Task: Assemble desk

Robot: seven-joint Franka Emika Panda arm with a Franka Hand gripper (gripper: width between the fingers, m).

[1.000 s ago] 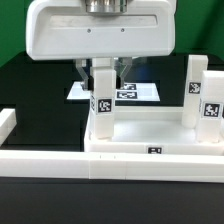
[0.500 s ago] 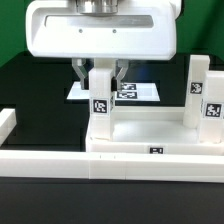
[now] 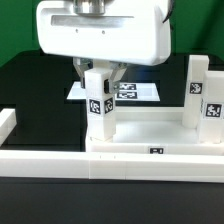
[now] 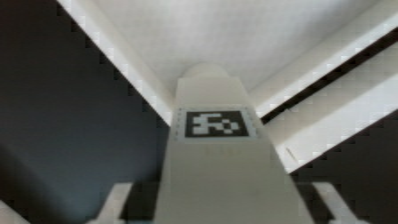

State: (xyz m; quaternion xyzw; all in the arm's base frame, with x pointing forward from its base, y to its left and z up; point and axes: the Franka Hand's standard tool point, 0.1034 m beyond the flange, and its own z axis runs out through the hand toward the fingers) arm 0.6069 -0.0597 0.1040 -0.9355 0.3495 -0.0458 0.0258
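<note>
Fingers of the tool (image 3: 101, 72) clamp a white rectangular tagged block leg (image 3: 98, 105), upright over the exterior view's left corner of the white plastic tray-like tabletop (image 3: 150, 130), apparently for socketing; finished legs (image 3: 203, 100) stand at the tabletop's right end.

Setting reads as a robotics lab bench, not a home or shop. Work surface is a plain black table (image 3: 30, 90) filling the left of the exterior view, with nothing domestic on it. A long white border bar (image 3: 45, 160) runs along the lower left of the frame, fencing the work area. At centre, behind the arm, a flat marker board (image 3: 140, 92) lies on the black surface. The white desk leg (image 4: 222, 160) in the wrist view carries a black-and-white square tag.
</note>
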